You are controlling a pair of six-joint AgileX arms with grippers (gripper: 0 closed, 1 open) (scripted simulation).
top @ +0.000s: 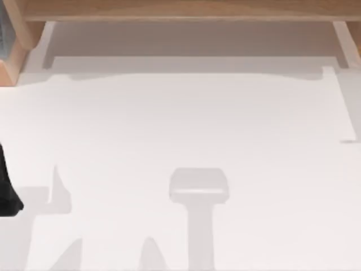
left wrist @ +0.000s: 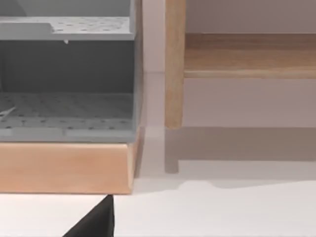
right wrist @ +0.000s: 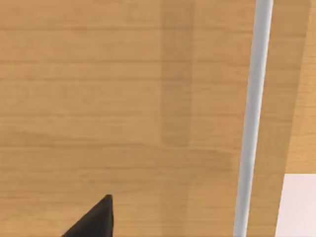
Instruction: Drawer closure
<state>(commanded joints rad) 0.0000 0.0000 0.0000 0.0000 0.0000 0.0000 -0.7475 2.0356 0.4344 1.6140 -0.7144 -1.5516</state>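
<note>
No drawer shows pulled out at the far edge of the white bench [top: 180, 130], only the bench in shadow under the light wood frame [top: 186, 10]. The left arm [top: 7, 186] waits at the bench's left edge; whether either gripper is open cannot be told. I judge the closing push has not begun: next, a gripper must reach the drawer's front and press it squarely inward.

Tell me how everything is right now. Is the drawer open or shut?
drawer: none seen pulled out from the wood frame; open or shut cannot be told.
left gripper: at the table's left side, apart from the wood frame.
right gripper: facing a light wood panel up close.
</note>
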